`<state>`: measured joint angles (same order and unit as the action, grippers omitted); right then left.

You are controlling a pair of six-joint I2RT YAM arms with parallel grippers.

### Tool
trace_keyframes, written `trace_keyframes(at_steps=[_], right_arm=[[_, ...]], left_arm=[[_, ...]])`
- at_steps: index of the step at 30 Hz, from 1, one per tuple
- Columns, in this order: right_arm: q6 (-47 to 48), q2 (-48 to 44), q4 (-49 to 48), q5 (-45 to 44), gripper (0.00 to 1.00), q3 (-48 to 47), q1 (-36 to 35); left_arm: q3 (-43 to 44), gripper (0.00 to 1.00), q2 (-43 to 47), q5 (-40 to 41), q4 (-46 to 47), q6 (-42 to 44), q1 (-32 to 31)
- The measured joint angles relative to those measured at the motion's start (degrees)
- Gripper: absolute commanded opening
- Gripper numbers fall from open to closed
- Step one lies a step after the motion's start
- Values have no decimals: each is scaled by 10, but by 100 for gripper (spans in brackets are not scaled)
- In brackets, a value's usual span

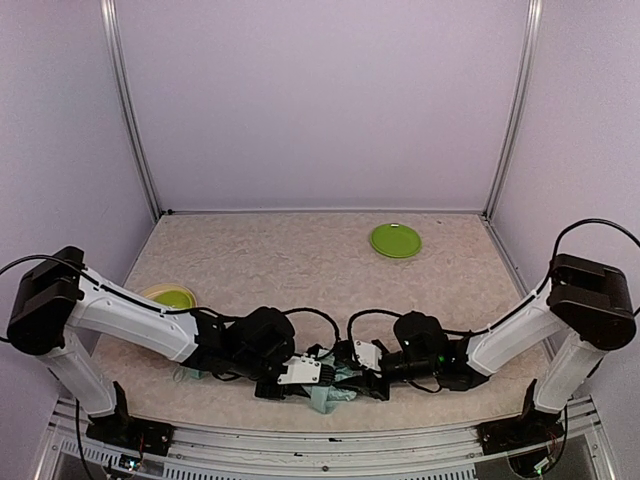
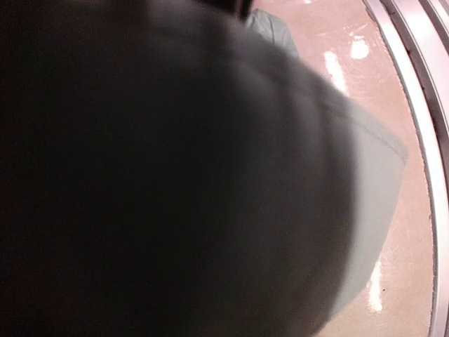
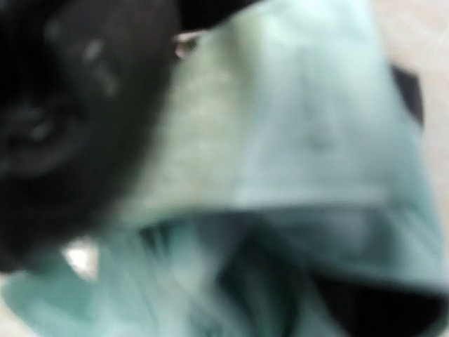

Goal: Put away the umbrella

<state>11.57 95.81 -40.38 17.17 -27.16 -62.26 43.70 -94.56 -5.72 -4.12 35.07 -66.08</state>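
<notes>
The umbrella (image 1: 331,396) lies crumpled near the table's front edge, pale mint fabric showing between and under both arms. My left gripper (image 1: 312,378) comes in from the left and my right gripper (image 1: 356,368) from the right; they nearly meet over the fabric. Their fingertips are buried in the cloth, so open or shut does not show. In the left wrist view a dark mass fills almost everything, with pale fabric (image 2: 379,182) along its right side. The right wrist view is a blurred close-up of mint folds (image 3: 302,105) with black lining (image 3: 379,302) below.
A green plate (image 1: 396,240) lies at the back right of the table. A yellow-green bowl (image 1: 170,297) stands at the left, just behind the left arm. A metal rail (image 1: 330,440) runs along the front edge, close to the umbrella.
</notes>
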Motion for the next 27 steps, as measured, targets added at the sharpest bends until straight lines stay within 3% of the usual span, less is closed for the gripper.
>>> trace_keyframes(at_steps=[4,9,14,18,22,27], right_arm=[[7,-23,16,-36,62,0,9],[-6,-130,63,-87,66,28,9],[-54,-250,75,-118,59,77,5],[-109,-272,63,-124,38,112,-15],[-171,-237,-7,-69,33,134,-34],[-205,-120,-105,-17,37,116,-43]], left_arm=[[8,0,4,1,5,2,1],[7,0,4,5,29,-12,2],[6,0,4,15,33,-19,5],[6,0,4,36,37,-27,11],[6,0,4,51,38,-32,13],[6,0,4,63,40,-37,13]])
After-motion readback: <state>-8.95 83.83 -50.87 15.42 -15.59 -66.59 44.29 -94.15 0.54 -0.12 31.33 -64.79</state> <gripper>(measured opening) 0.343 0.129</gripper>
